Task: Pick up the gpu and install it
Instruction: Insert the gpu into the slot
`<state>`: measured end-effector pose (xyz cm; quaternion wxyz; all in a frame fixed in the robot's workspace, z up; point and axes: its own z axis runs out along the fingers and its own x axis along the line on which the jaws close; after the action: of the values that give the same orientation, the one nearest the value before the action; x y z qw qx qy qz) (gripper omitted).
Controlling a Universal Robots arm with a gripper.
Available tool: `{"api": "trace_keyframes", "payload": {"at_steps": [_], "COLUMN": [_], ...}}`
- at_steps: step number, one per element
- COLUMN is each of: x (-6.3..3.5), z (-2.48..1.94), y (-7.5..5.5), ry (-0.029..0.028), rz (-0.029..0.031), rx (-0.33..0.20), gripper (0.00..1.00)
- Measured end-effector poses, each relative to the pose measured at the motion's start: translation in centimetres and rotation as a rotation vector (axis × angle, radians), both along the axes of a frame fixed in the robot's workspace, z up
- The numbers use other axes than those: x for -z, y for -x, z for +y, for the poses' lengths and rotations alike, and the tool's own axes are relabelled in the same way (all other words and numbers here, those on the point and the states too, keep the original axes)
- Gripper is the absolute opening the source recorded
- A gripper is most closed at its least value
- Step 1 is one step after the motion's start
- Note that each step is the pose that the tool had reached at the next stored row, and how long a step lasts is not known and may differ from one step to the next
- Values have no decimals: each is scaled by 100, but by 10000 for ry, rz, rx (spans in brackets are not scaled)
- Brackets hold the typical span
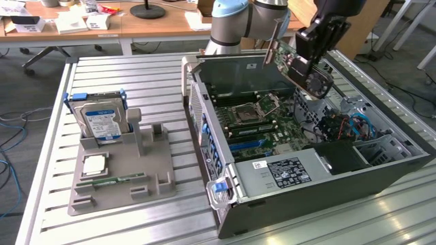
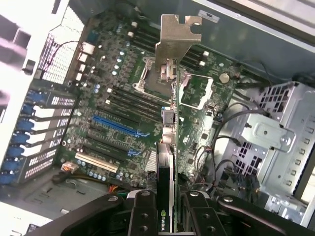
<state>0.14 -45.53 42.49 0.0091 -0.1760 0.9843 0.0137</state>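
Wooden desk [image 1: 170, 26] behind slatted table [image 1: 129, 76]

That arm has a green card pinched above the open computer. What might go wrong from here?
1. The pincer grips the gpu by one thin edge above the case; the card might slip or twist.
2. The motherboard slots are narrow; a card that is off line could hit the parts beside them.
3. Loose cables in the case might snag the card's bracket.
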Motion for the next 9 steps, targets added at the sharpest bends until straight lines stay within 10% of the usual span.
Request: {"api": "trace_keyframes", "payload": {"at_steps": [9], "x": [7], "z": [0], "y": [6], "ry": [59], "rz": [3], "rx": [-1397], "gripper": [26]}}
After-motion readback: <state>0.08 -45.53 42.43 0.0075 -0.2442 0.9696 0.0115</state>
